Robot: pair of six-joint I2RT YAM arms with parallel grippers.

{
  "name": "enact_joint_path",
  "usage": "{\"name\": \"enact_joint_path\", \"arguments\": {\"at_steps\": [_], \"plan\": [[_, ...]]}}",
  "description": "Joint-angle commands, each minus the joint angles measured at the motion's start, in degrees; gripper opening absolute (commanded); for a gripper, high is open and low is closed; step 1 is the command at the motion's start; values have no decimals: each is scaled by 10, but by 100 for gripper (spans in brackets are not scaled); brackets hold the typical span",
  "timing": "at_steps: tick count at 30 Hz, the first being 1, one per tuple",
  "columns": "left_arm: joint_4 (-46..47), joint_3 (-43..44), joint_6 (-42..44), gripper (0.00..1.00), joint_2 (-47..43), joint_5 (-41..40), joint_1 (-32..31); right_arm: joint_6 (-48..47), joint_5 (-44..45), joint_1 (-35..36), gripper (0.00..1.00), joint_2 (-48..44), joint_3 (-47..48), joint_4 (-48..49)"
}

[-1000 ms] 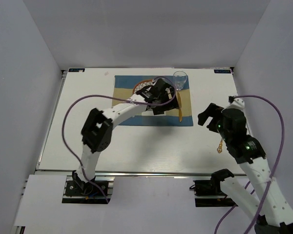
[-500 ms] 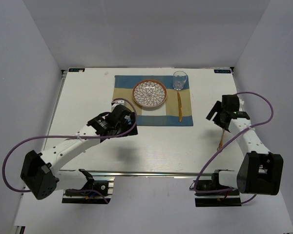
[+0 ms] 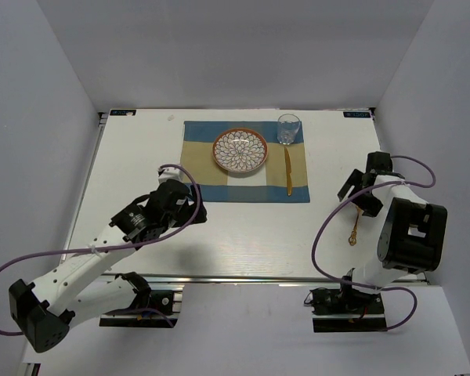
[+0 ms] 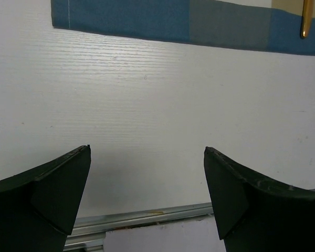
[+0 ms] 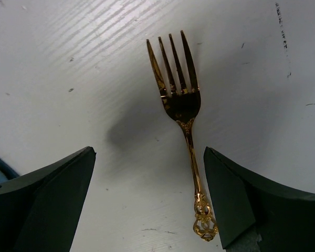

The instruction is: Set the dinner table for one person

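The dinner table is a white top with a blue-and-beige placemat at the back centre. On the mat stand a patterned plate, a clear glass and a gold knife. A gold fork lies on the bare table at the right. My right gripper hangs open above it; in the right wrist view the fork lies between the spread fingers of the right gripper, untouched. My left gripper is open and empty near the mat's front left corner.
In the left wrist view the left gripper hangs over bare tabletop, with the placemat's front edge and the knife's tip at the top. A metal rail runs along the table's near edge. Grey walls enclose three sides.
My left arm has drawn back from over the plate to the mat's front left, uncovering the plate. My right arm has folded down, its gripper shifting right over the fork.
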Motion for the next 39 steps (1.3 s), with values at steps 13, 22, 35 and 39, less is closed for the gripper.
{"name": "enact_joint_path", "arguments": {"at_steps": [13, 22, 35, 39], "plan": [[54, -15, 26, 98, 0, 71, 0, 27, -16, -12, 76, 65, -78, 37], [42, 3, 28, 98, 0, 61, 0, 16, -48, -5, 54, 25, -115, 29], [20, 15, 25, 98, -13, 43, 0, 4, -95, 1, 16, 46, -104, 16], [19, 13, 25, 98, -18, 43, 0, -1, -91, 2, 12, 57, -96, 5]]}}
